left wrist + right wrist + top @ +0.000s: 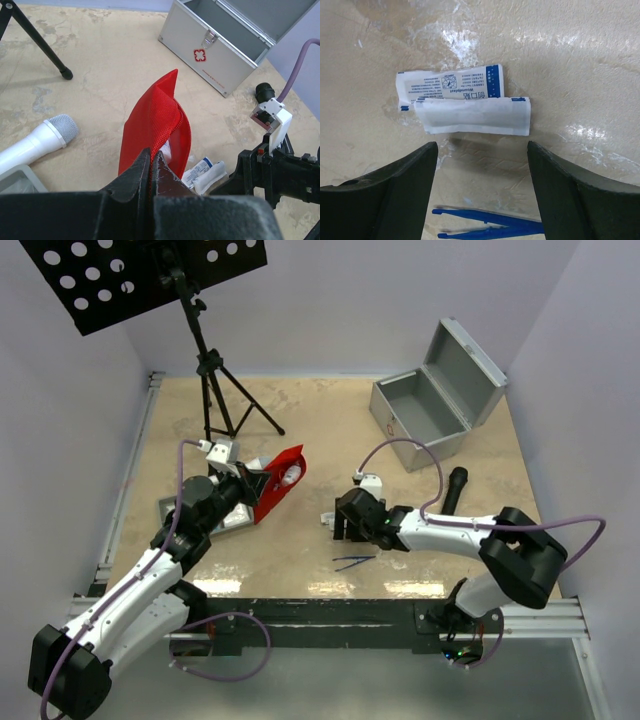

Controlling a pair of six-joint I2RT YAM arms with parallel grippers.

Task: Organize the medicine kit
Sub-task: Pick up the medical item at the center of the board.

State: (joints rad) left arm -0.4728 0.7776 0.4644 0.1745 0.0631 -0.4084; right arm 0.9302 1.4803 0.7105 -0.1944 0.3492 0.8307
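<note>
**Left tool (152, 159) clamped on the pouch (155, 112), right tool (482, 167) spread just short of two packets (465, 102)**

Left tool's fingers are pressed together on the lower edge of the red pouch, holding it up on edge at about 9 o'clock of the table (330, 430). The pouch's zipped side gapes, with something white showing inside. A grey tray (17, 181) lies at 8 o'clock of the pouch, partly under the arm, and a white microphone (40, 141) lies just beside the tray.

At the table's middle, the right tool's fingers stand well apart, both just short of two flat white packets that overlap on the table; neither finger touches them. Blue tweezers (490, 227) lie at 6 o'clock of the packets.

At 1 o'clock stands the metal case (420, 410), lid raised.
</note>
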